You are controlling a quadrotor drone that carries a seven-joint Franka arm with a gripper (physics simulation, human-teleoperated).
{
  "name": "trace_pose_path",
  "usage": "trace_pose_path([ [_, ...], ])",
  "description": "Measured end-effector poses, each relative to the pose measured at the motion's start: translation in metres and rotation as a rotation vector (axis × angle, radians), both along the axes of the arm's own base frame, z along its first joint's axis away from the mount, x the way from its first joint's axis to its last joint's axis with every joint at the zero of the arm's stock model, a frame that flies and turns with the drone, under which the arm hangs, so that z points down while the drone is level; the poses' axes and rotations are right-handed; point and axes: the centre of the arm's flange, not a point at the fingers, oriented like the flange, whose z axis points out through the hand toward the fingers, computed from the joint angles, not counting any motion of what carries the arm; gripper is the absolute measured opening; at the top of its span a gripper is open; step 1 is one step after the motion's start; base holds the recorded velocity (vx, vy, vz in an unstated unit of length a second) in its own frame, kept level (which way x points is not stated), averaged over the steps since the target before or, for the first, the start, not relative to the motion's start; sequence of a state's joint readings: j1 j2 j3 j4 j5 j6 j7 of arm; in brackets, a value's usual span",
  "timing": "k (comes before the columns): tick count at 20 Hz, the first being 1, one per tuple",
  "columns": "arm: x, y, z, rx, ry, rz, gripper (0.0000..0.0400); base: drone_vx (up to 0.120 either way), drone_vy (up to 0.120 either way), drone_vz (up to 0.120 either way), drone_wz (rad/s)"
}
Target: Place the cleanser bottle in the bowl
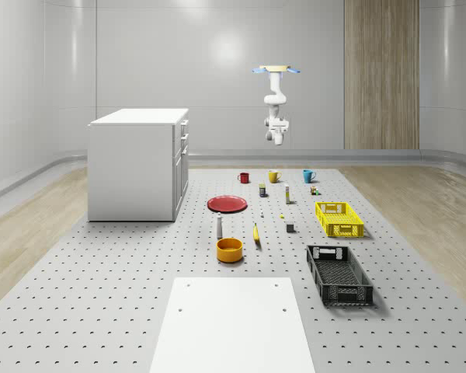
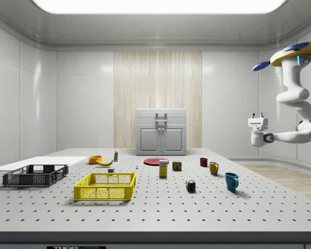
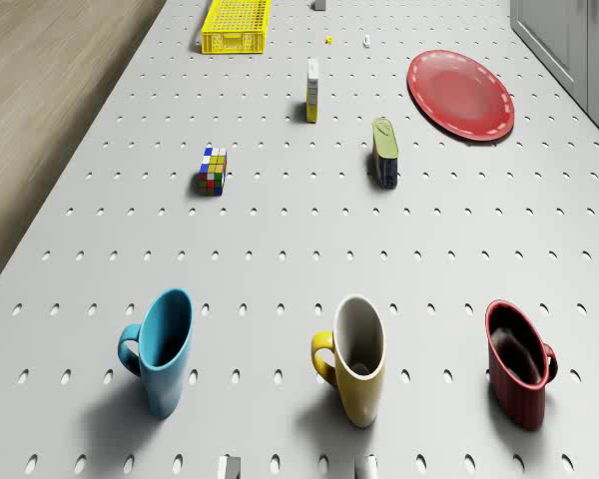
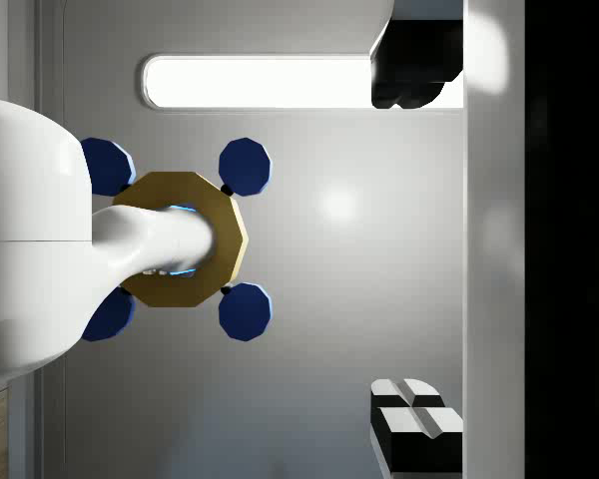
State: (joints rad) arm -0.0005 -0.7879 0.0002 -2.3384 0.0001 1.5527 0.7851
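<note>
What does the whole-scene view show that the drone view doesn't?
Whole-scene view extras: the drone hovering high above the mugs, its gripper up in the air, plus the cleanser bottle, orange bowl and black crate. Drone view extra: a look down inside the mugs. Both share the blue mug, yellow mug, red mug, red plate and yellow crate.
</note>
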Motion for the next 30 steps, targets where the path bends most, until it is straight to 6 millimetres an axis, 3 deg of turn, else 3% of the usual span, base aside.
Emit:
trace_pose_path([
  [5,-0.004,0.0,0.037,0.0,-0.004,0.0,0.04,0.0,-0.016,0.0,0.0],
  [13,-0.001,0.0,0.078,0.0,-0.01,0.0,0.04,0.12,-0.12,0.0,0.0],
  [30,-0.001,0.0,0.093,-0.001,-0.023,0.0,0.04,0.12,-0.12,0.0,0.0],
])
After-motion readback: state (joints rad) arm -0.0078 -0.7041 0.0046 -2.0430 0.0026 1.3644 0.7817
